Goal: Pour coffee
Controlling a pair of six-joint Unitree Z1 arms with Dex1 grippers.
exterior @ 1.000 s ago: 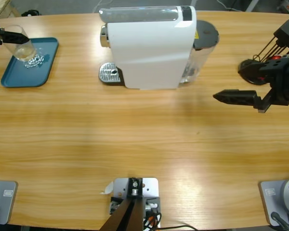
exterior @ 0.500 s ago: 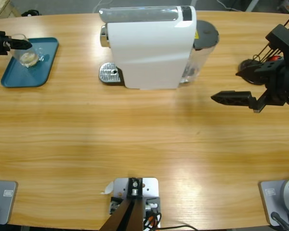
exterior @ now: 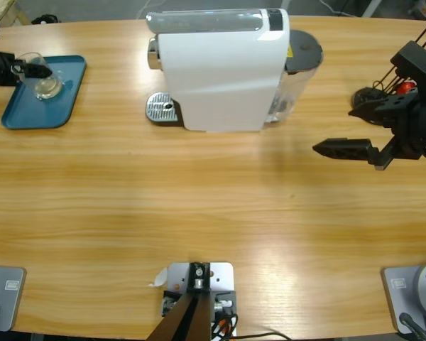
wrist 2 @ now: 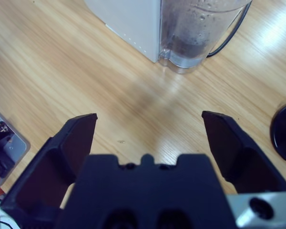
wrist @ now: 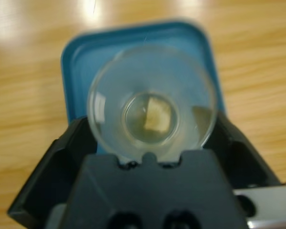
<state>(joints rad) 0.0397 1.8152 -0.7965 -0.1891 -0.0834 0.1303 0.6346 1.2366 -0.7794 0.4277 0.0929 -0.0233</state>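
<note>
A clear glass cup [exterior: 45, 82] stands upright over the blue tray [exterior: 65, 99] at the far left of the table. My left gripper [exterior: 30, 69] is shut on it. In the left wrist view the glass cup [wrist: 152, 98] fills the space between the two jaws of the left gripper [wrist: 151, 125], with the tray [wrist: 76, 52] beneath. The white coffee machine [exterior: 220, 71] stands at the back middle, its metal drip plate [exterior: 162, 109] to its left. My right gripper [exterior: 321, 147] hangs open to the machine's right, and in its wrist view the right gripper [wrist 2: 148, 117] holds nothing.
A clear water tank [exterior: 298, 67] with a grey lid sits on the machine's right side and shows in the right wrist view as the tank [wrist 2: 200, 28]. A black round stand [exterior: 369, 101] lies at the right edge. Bare wood stretches across the front of the table.
The glass cup went from tilted and raised to upright and lower over the tray, in my left gripper's hold. My right gripper shifted only slightly.
</note>
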